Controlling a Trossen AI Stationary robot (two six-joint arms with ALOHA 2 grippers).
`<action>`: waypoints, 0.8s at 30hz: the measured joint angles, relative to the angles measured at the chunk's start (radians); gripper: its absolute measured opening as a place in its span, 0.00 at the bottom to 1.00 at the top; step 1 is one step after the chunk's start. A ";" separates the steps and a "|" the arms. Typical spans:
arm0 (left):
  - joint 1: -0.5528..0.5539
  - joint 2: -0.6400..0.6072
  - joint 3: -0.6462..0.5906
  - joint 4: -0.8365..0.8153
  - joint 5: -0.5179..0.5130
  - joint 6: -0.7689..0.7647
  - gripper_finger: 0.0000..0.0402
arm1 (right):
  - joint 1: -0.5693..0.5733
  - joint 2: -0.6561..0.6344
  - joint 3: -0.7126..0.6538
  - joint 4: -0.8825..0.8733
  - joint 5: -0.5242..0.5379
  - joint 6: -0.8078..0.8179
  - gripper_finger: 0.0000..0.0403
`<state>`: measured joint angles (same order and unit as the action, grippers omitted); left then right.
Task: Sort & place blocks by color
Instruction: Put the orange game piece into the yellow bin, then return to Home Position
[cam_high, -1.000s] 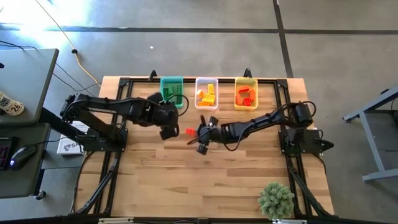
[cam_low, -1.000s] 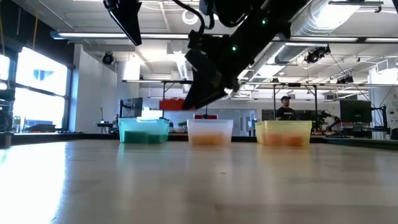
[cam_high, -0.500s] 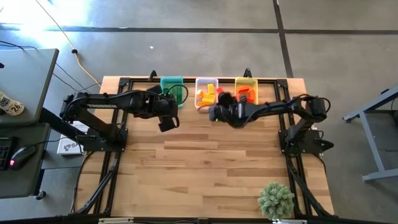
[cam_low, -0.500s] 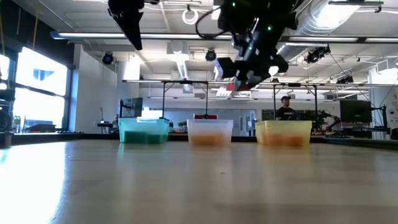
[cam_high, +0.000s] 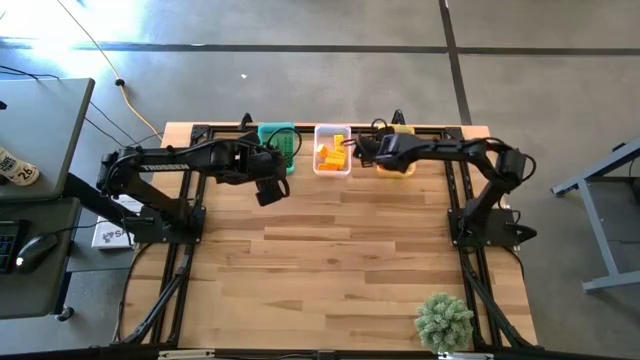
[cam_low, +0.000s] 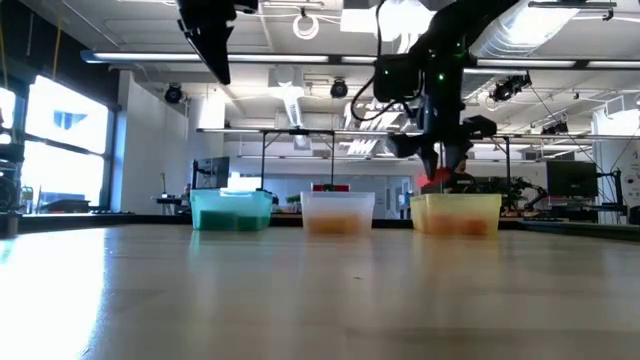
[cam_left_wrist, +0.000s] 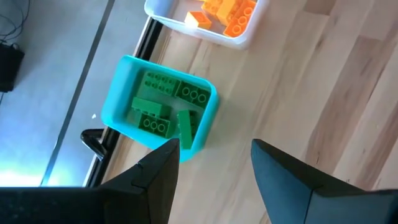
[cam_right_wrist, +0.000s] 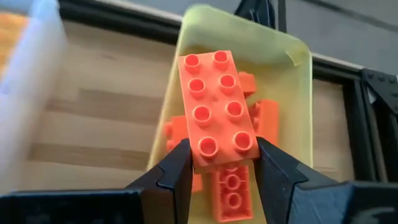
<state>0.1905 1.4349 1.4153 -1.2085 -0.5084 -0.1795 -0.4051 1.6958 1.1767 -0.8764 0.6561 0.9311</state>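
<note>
My right gripper (cam_right_wrist: 219, 163) is shut on an orange-red block (cam_right_wrist: 215, 106) above the yellow bin (cam_right_wrist: 297, 106), which holds several orange-red blocks (cam_right_wrist: 231, 186); in the low view the block (cam_low: 436, 180) hangs just above that bin (cam_low: 462, 213). My left gripper (cam_left_wrist: 214, 158) is open and empty above the table, near the teal bin (cam_left_wrist: 124, 81) that holds green blocks (cam_left_wrist: 151, 118). The clear bin (cam_high: 332, 150) holds yellow and orange blocks. My right gripper pinches the orange-red block's near end (cam_right_wrist: 219, 149) between its two fingers, one on each long side. The fingers lie along the block, which sticks out ahead of them. The block is lifted clear above the yellow bin.
The three bins stand in a row at the table's far edge. A fuzzy green plant (cam_high: 444, 320) stands at the near right corner. The wide wooden table top (cam_high: 330, 270) lies bare between them. A person (cam_low: 459, 175) stands in the room far behind.
My right gripper has carried the orange-red block from the table's middle toward the far edge and to the right, over the yellow bin, staying shut on it. My left gripper has drawn back a little toward the far edge, near the teal bin.
</note>
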 joint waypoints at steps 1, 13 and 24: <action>0.000 0.000 0.000 0.003 0.002 -0.001 0.46 | -0.017 0.000 0.000 0.000 -0.016 -0.027 0.29; 0.000 0.000 0.000 0.003 0.101 -0.085 0.46 | -0.187 0.000 0.000 0.011 -0.223 -0.330 0.32; 0.000 -0.033 -0.054 0.127 0.310 -0.104 0.46 | -0.211 -0.010 0.000 0.018 -0.229 -0.487 0.56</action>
<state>0.1905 1.4021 1.3617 -1.0817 -0.1983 -0.2831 -0.6166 1.6855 1.1770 -0.8585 0.4269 0.4442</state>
